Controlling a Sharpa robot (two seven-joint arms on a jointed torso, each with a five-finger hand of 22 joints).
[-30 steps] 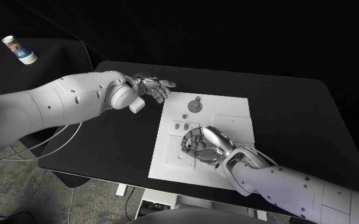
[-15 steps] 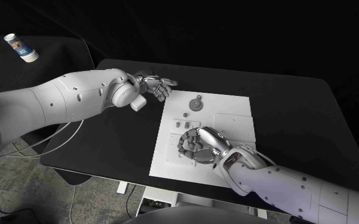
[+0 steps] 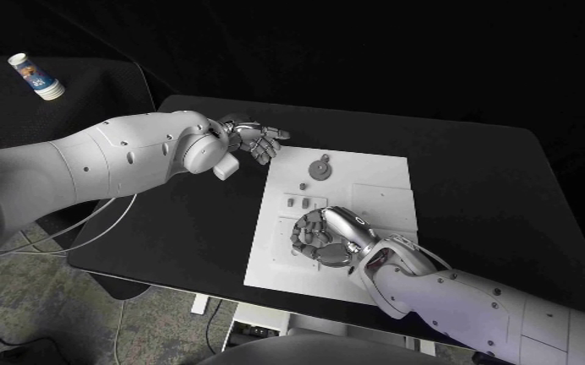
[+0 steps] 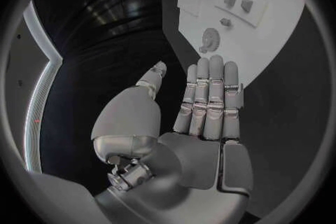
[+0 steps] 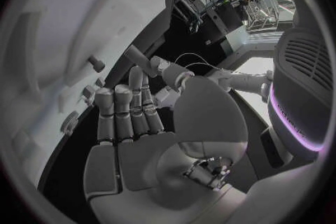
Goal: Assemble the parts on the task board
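Head view: we see a black bench (image 3: 475,179) in a dark room, with the white task board (image 3: 366,179) at its middle and a stack of paper cups off to the far left. The left hand (image 3: 253,141) hovers just off the board's far-left corner, fingers apart, holding nothing. The right hand (image 3: 327,235) lies over the board's near part, fingers curled down; whether it holds a part, we cannot tell. A round grey part (image 3: 319,170) sits between the hands.

Left wrist view: the left hand (image 4: 199,123) is flat and empty over the bench; the round part (image 4: 209,40) lies just beyond its fingertips.

Right wrist view: the right hand (image 5: 133,129) has fingers curled beside the board (image 5: 63,22); small pegs (image 5: 96,63) stand near them.
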